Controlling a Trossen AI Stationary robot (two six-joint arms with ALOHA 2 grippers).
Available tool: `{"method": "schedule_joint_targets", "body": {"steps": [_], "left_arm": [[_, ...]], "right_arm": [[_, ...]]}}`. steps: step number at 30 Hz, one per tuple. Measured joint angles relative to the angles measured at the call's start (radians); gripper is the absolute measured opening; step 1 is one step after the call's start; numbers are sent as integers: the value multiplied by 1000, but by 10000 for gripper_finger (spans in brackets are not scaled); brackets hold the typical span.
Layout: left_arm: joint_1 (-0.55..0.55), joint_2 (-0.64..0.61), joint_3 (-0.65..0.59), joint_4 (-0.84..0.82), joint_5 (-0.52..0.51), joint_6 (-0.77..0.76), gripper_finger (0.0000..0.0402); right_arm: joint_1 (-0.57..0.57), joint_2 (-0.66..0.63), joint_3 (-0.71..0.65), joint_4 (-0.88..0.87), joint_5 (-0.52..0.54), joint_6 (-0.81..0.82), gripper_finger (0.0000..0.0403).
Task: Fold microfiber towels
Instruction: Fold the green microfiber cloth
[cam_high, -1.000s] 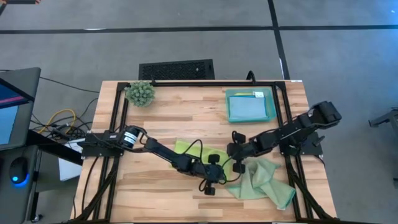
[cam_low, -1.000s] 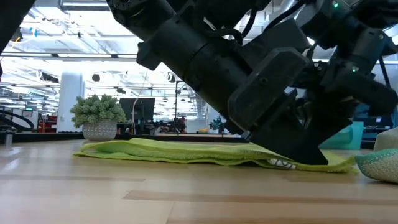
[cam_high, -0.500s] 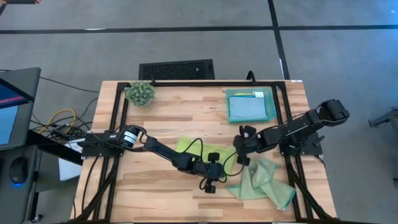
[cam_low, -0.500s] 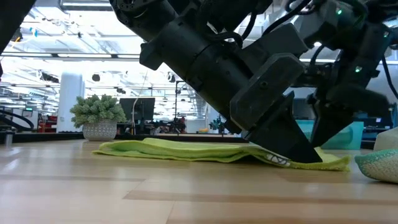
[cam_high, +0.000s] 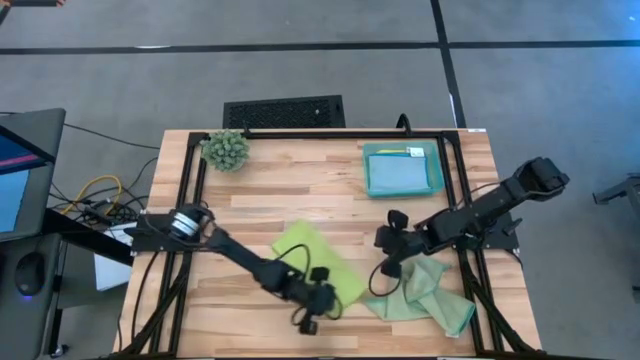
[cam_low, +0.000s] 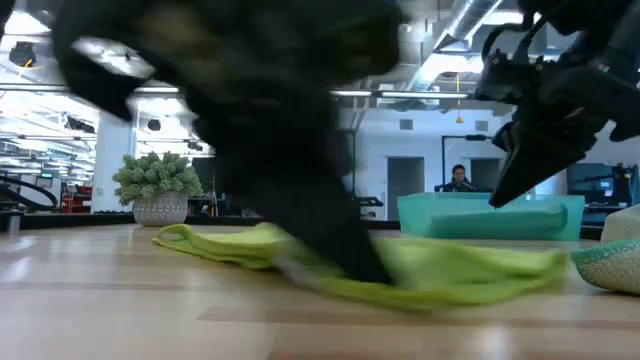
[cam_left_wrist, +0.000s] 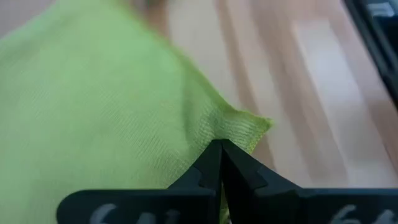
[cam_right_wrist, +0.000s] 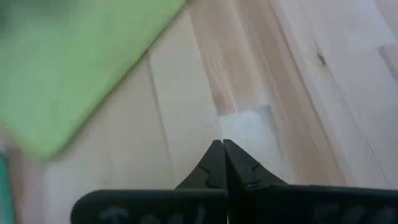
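Lime green towel (cam_high: 318, 264) pinched at one hemmed corner between the clenched jaws of the left gripper (cam_left_wrist: 220, 152), seen plainly in the left wrist view. Dragged toward the near edge of the wooden table (cam_high: 270, 190) over the last second: gripper now nearer the front than a moment ago, and the cloth showing as a slanted, narrow rectangle at mid-table instead of lying half hidden under both arms. Blurred in the low view, so probably caught mid-pull; cloth lying low and rumpled there, with the far end flat on the wood.

Right gripper (cam_right_wrist: 222, 149) closed on nothing, raised off the table and drawn back toward its own side since half a second ago, bare planks beneath it. Likely just let go, leaving the left arm alone to position the cloth.

Pale sage green towel (cam_high: 425, 295) bunched at the front right, apart from the lime one, unfolded. Teal tray (cam_high: 402, 170) at the back right with a light blue towel (cam_high: 398, 175) lying in it. Small plant (cam_high: 226, 149) at the back left.

Reads as positioning ahead of the next fold, the lime towel already folded into a narrow rectangle.
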Motion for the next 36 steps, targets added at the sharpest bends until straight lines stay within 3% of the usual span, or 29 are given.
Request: {"method": "schedule_joint_targets", "body": {"steps": [5,11,17,21,29,36], "left_arm": [[-80,-158,-191,-24,-67,-170,0],[-196,-336,-365,-98,-108,-367,0],[-271,-410,-483,-130,-167,-574,0],[-291,-417,-515,-125,-110,-598,0],[-270,-471,-514,-166,121,-438,0],[-231,-510,-516,-245,142,-332,0]], "right_arm": [[29,11,0,227,23,-26,3],[-25,241,52,718,10,-170,1],[-156,513,295,746,-122,-258,1],[-222,631,431,632,-169,-269,1],[-312,674,506,595,-251,-288,0],[-304,735,560,582,-297,-289,0]]}}
